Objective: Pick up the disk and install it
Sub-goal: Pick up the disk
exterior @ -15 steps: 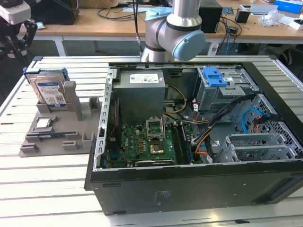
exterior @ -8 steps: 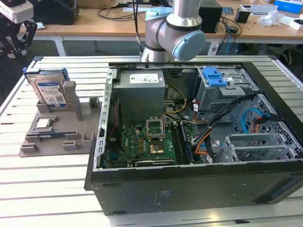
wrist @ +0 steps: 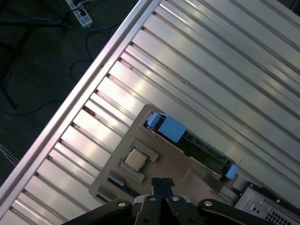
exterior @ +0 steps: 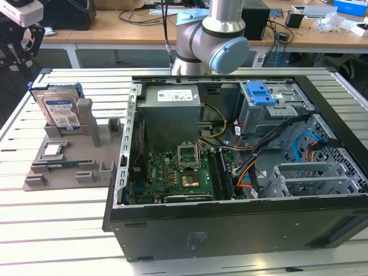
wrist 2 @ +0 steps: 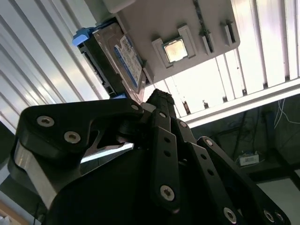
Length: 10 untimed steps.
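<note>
The slatted table (exterior: pixel 69 230) carries an open computer case (exterior: pixel 230 224), with the arm (exterior: pixel 213 34) rising behind it. To the exterior view's left of the case lies a grey holder (exterior: pixel 69 164). The disk (exterior: pixel 60 109) stands upright in a slot at the holder's far end, label facing the camera and blue carrier around its edges. It has not been lifted, and the drive cage (exterior: pixel 270 109) inside the case waits with its blue latch up.

In the first wrist view the disk (wrist: pixel 197 146) shows edge-on from above. The claw (wrist: pixel 161 183) hangs over the holder, well apart from the disk. Its fingers are pressed together and hold nothing. The second wrist view shows the same closed tips (wrist 2: pixel 160 98) with the disk (wrist 2: pixel 119 56) beyond them. A small square chip (exterior: pixel 53 150) sits in its own pocket nearer the front (not the part wanted).

As I judge it, the step is the reach for the disk. Done well, the claw would spread wider than the disk is thick and turn square to its flat faces. It should descend straight, grip the metal body rather than the blue ends, and stay clear of the holder's posts
</note>
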### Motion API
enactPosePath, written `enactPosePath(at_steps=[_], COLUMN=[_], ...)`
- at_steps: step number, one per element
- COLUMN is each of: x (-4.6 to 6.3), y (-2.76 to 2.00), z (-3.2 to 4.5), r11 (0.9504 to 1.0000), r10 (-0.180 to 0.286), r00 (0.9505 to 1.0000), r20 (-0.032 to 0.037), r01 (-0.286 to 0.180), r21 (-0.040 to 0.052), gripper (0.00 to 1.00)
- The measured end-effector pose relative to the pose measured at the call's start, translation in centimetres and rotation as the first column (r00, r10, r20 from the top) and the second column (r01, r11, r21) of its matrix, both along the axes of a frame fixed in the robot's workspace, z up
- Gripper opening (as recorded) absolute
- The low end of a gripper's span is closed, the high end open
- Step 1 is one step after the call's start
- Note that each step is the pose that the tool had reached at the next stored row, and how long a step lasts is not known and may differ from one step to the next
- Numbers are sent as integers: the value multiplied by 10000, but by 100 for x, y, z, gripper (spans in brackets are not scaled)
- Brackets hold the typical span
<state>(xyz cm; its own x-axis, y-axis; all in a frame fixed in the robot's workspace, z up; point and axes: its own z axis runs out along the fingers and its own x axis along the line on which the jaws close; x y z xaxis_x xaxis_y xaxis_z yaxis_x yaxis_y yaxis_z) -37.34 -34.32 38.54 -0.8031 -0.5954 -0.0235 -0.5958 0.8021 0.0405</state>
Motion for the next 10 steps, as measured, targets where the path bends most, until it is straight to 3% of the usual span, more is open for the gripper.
enactPosePath(at_steps=[10], x=[0], y=[0], z=[0], r11=[9943], r10=[1065], r00=[9943], r20=[0], r01=[-1065], r21=[0], gripper=[11])
